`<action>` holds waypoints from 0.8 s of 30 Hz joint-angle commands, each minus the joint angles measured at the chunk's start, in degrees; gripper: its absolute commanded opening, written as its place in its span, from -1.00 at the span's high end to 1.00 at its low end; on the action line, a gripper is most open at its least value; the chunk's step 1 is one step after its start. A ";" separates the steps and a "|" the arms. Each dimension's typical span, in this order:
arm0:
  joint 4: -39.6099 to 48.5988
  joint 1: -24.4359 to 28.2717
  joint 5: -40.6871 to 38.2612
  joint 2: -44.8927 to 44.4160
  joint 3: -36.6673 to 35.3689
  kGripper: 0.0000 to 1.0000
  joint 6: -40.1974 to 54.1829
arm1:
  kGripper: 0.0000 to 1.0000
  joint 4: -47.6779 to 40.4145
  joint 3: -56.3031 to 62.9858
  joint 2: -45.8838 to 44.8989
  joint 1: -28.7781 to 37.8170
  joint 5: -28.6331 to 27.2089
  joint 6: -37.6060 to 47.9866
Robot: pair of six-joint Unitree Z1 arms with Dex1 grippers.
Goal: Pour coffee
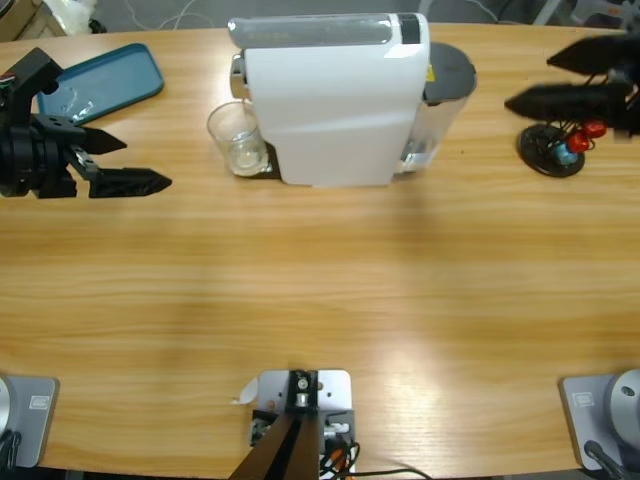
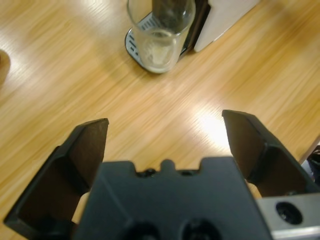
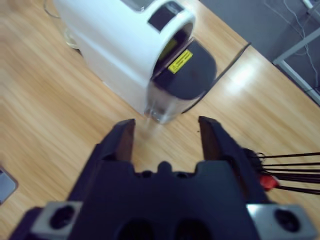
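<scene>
The glass (image 1: 238, 139) stands upright on the drip tray at the front of the white coffee machine (image 1: 335, 100), under its spout, and the only coffee (image 2: 159, 52) to be seen is a thin pale film at its bottom; its colour cannot be judged well. The left claw (image 1: 122, 163) hovers over bare worktop (image 1: 320, 290) near the left edge, jaws spread wide and holding nothing, pointed toward the glass, which sits well apart from it. The step in hand looks like the right claw's move to the capsule stand, and to grasp the glass well the left claw should come in level and straight, keep both jaws clear of the rim until they flank the wall about halfway up, then close gently, since thin clear glass can slip or tip. The glass should be drawn sideways out from under the spout before any lift. The right claw (image 1: 565, 80) moves near the right edge, jaws parted and empty, just above a small black stand (image 1: 551, 152) with red and blue capsules (image 1: 580, 138). A blue tray (image 1: 100, 82) lies at the far left corner, behind the left claw. The near half of the worktop offers open room for carrying and tilting; the tight spot is beside the machine.
</scene>
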 commanded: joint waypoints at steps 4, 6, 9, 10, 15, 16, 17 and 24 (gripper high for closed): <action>-4.11 -0.26 -1.00 -3.75 4.34 -0.98 0.27 | -1.00 -20.47 22.92 -11.18 0.65 5.68 1.74; -4.52 -0.26 -0.91 -3.42 4.43 -0.98 0.23 | -1.00 -21.28 25.42 -12.21 0.65 5.63 1.74; -6.56 -0.26 -0.91 -2.44 5.24 -0.98 0.48 | -1.00 -22.38 26.21 -12.36 0.65 5.31 1.74; -7.79 -0.26 -0.91 -2.07 5.78 -0.98 0.92 | -1.00 -22.58 26.38 -12.21 0.65 5.22 1.74; -12.23 -0.17 -0.10 -2.59 8.61 -0.99 2.48 | -1.00 -24.34 27.83 -12.07 0.65 5.33 2.28; -12.66 -0.08 0.11 -2.65 8.98 -0.99 2.66 | -1.00 -24.78 28.14 -11.90 0.65 5.35 2.42; -13.08 0.01 0.72 -2.73 9.33 -0.99 2.99 | -1.00 -25.16 28.34 -11.53 0.65 5.42 2.44; -14.19 0.36 4.63 -5.97 11.23 -0.96 4.04 | -1.00 -25.46 28.81 -10.40 0.65 5.68 2.57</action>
